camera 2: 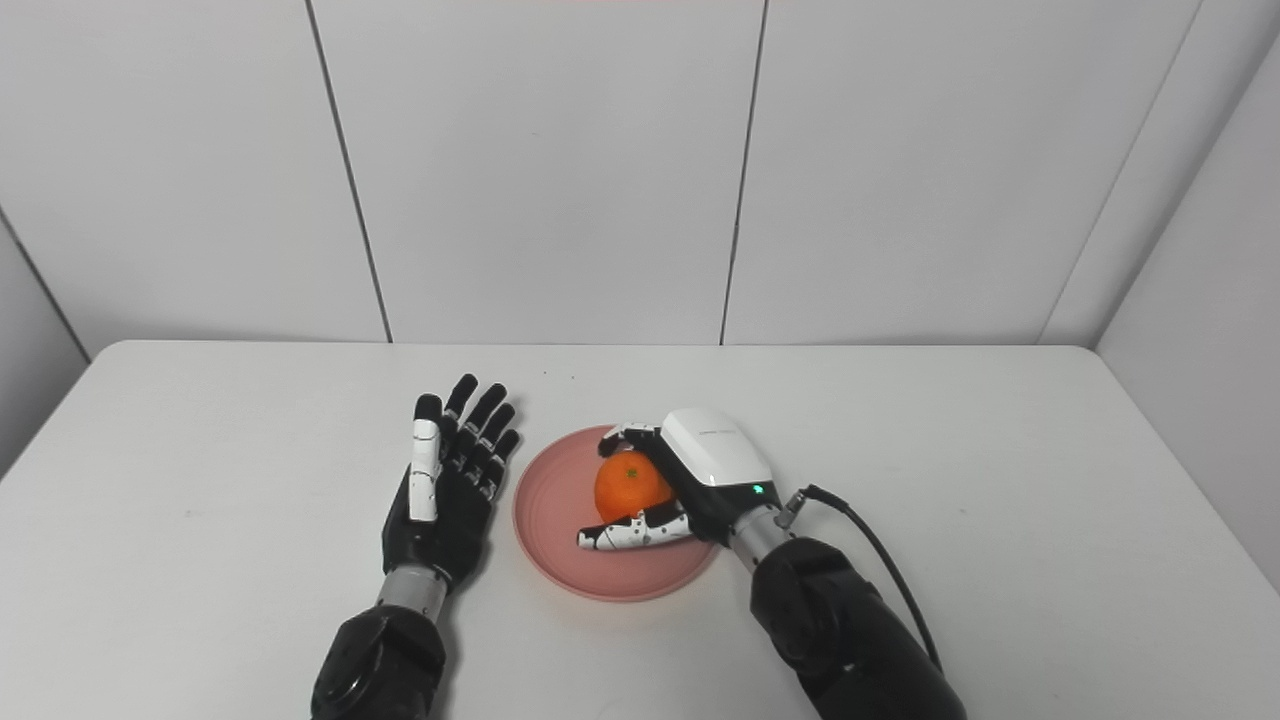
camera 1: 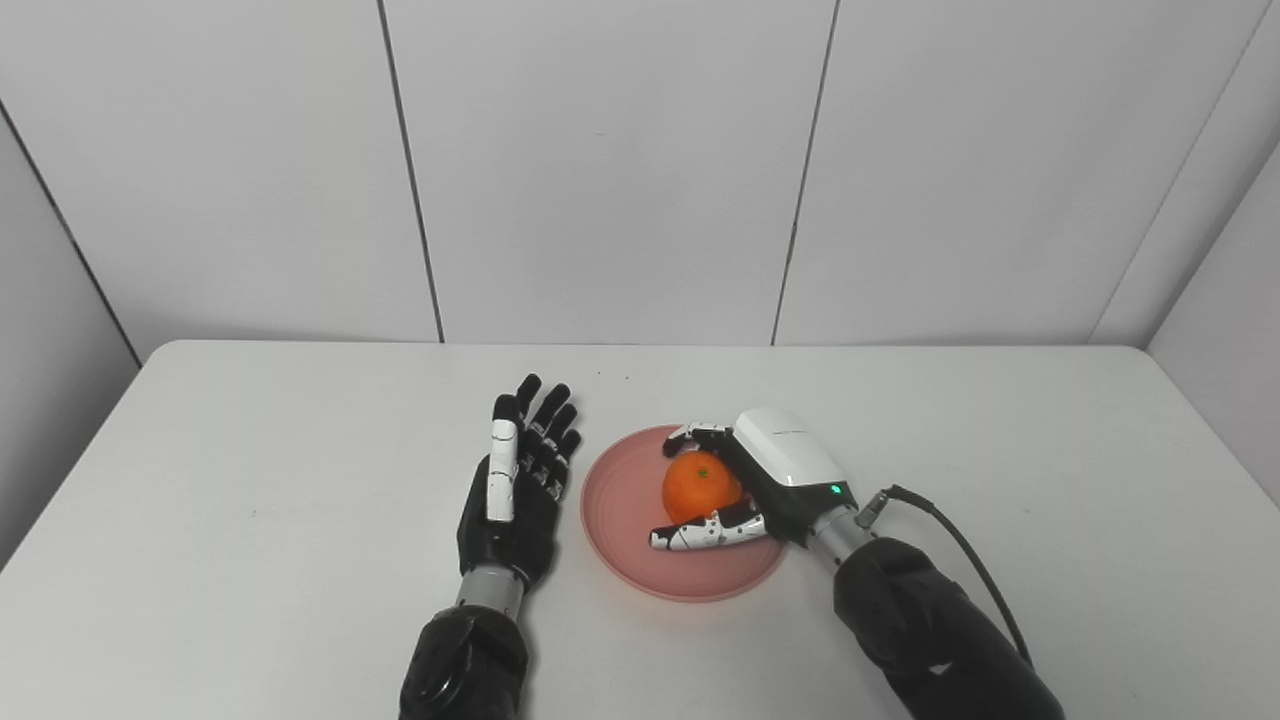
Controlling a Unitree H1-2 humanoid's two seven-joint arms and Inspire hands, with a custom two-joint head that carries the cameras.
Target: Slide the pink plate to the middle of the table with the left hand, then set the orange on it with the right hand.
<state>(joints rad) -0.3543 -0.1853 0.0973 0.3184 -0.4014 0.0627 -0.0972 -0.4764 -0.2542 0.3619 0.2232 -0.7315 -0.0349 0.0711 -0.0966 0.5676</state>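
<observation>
The pink plate (camera 1: 625,520) lies near the middle of the white table. An orange (camera 1: 700,487) is over the plate's right half, and my right hand (camera 1: 770,480) is shut on it, fingers curling round its far side and thumb along its near side. I cannot tell whether the orange rests on the plate. My left hand (camera 1: 520,480) lies just left of the plate, open, fingers straight and pointing away from me, close to the rim but apart from it.
The white table (camera 1: 250,480) reaches to the grey panel wall at the back. A black cable (camera 1: 960,550) runs from my right wrist along the forearm. Bare tabletop lies to the far left and far right.
</observation>
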